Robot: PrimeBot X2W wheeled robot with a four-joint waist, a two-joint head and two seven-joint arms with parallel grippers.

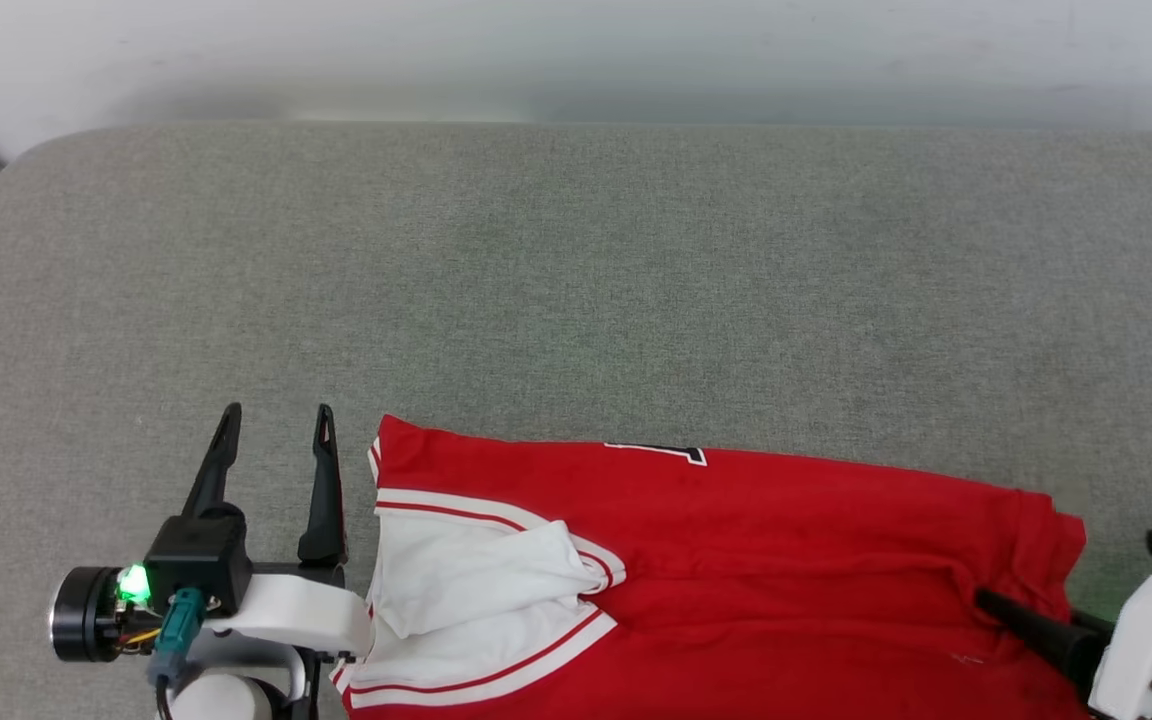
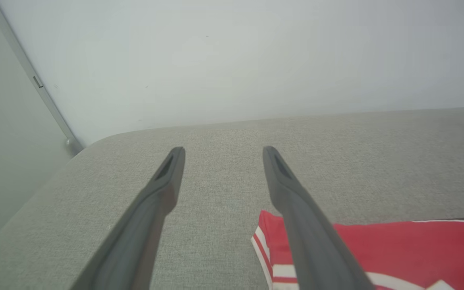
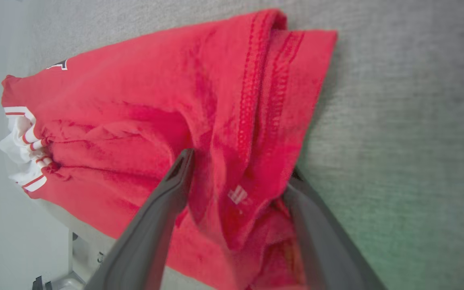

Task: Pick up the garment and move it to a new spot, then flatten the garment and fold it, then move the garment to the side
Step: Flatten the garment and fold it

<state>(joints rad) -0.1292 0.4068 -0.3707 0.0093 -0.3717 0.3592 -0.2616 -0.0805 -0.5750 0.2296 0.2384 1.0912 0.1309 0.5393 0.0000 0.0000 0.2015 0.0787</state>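
Grey fabric-covered surface (image 1: 576,250): bare over its far half.

Garment (image 1: 786,560): red, lies along the near edge, from the middle to the right side. White cloth (image 1: 476,580) crumpled at its left end; a sliver of black numeral (image 1: 656,452) shows at its far fold.

Right gripper (image 3: 240,167): at the garment's right end, fingers spread, straddling a bunched fold of hem, not clamped.

Left gripper (image 1: 276,412): released, fingers apart, just beside the garment's left corner, nothing between them.
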